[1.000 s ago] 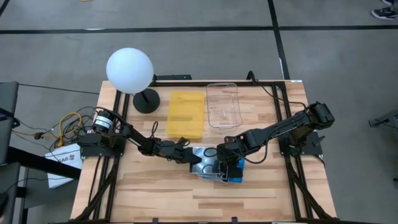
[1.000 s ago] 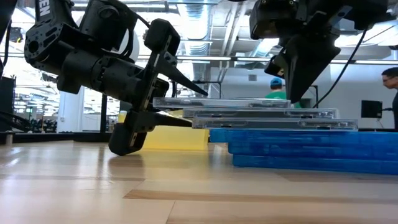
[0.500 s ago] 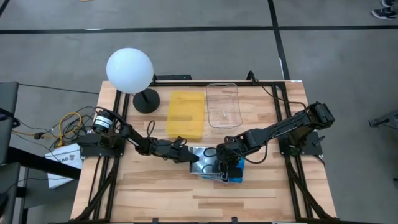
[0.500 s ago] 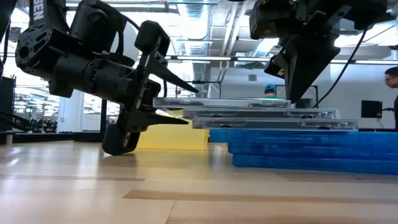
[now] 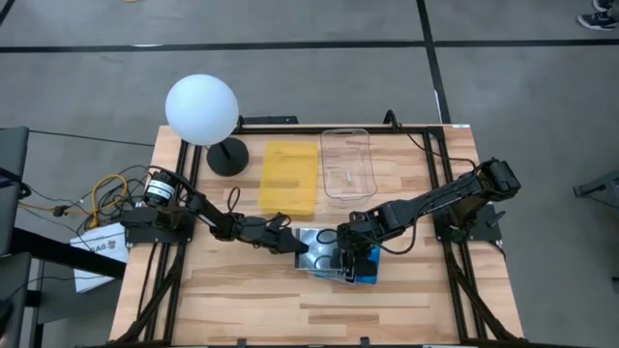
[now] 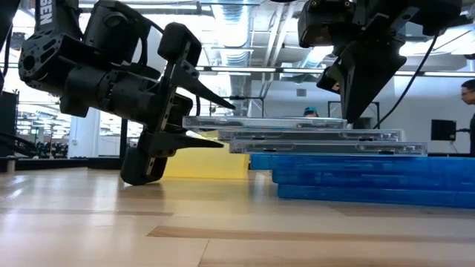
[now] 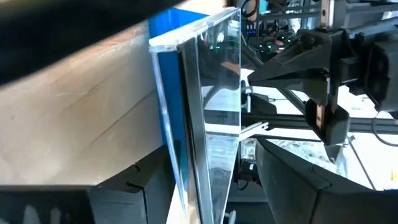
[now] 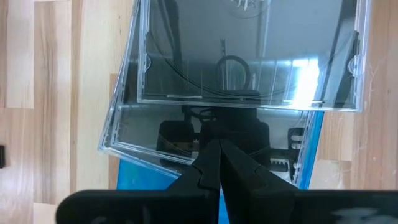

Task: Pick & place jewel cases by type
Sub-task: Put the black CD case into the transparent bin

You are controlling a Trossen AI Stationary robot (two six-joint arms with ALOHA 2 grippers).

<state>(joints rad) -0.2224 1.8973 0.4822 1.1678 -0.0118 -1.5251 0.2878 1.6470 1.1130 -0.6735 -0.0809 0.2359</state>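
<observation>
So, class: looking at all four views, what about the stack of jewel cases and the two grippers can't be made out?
- High view: stack partly covered by both grippers.
- Low view: left gripper straddles the top clear case; contact unclear.
- Right wrist view: right gripper shut above the cases; touching unclear.

**Two Dark Robot Arms**

Both arms are looking black all over, built from chunky round joints and straight links. The left arm (image 5: 208, 220) is showing white letters on its side (only part of the word is in sight) and a shiny silver ring at its base. The right arm (image 5: 435, 201) is trailing a thin black cable. Each arm is ending in two long, pointed black fingers (image 8: 214, 168).
</observation>
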